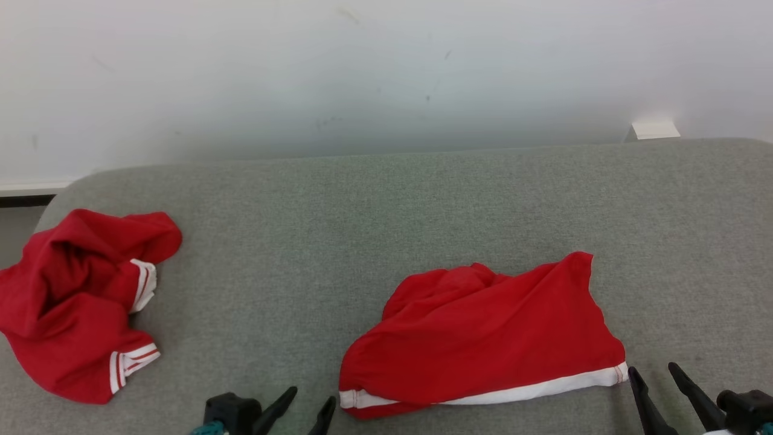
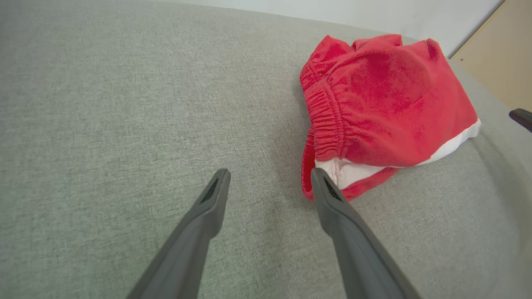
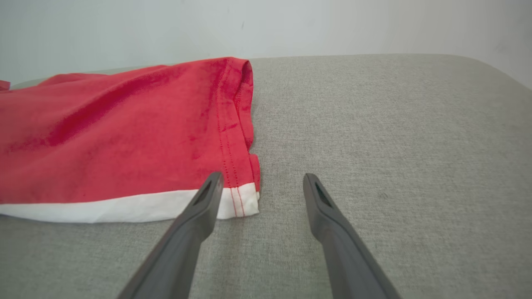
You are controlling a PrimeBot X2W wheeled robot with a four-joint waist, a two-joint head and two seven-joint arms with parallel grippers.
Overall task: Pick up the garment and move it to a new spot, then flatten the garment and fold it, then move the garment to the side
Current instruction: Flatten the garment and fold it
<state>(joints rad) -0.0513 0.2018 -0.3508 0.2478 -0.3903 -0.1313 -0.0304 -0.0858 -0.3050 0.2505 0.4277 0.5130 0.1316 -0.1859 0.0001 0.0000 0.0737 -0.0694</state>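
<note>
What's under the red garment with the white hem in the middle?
The red white-hemmed garment lies on the grey fabric cushion, which shows all around it; anything directly beneath is hidden by the cloth.

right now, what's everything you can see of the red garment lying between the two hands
The red garment looks like soft knit shorts: bright red, with a white band along the near edge, a gathered elastic waistband at its left end and a stitched hem at its right. It lies loosely spread, rumpled at the far side, on the grey fabric cushion. The open left hand and open right hand flank its near corners; neither grips it.
</note>
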